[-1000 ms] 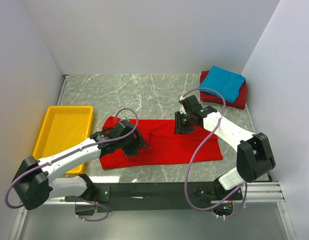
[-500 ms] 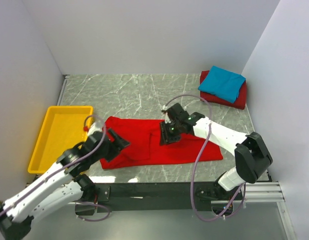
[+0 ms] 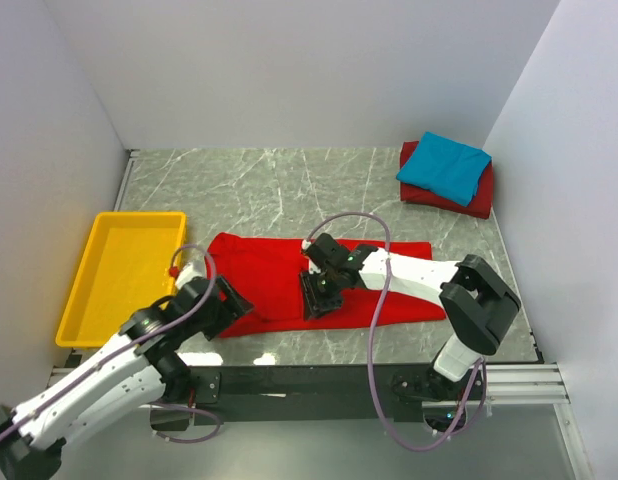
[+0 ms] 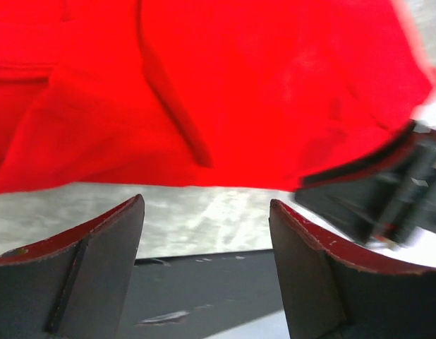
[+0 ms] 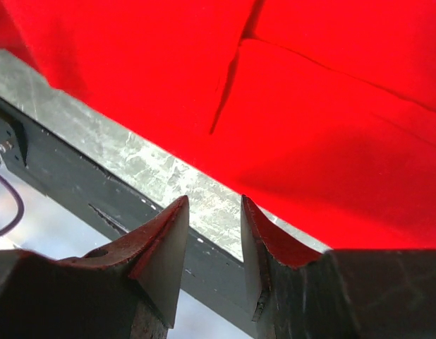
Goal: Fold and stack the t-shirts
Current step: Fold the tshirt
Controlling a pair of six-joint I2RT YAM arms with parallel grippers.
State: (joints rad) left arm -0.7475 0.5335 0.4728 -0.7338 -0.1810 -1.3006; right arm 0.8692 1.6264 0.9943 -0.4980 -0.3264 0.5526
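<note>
Red cloth, top view: the bright red t-shirt (image 3: 279, 268) lies as a long strip under the right claw (image 3: 317, 297), which has slid to its middle. The left claw (image 3: 232, 303) has backed off its end.
Left wrist: released, shirt just ahead.
Right wrist: narrowly parted, empty, at the shirt's near edge. The crosswise fold is probably next.

Bright red t-shirt (image 3: 269, 265), turquoise t-shirt (image 3: 444, 168), yellow tray (image 3: 124, 262), grey marbled table (image 3: 279, 190)

Tray (image 3: 119, 270) sits left of spread shirt (image 3: 274, 265) (stacked shirts (image 3: 444, 170) behind, rightward).
</note>
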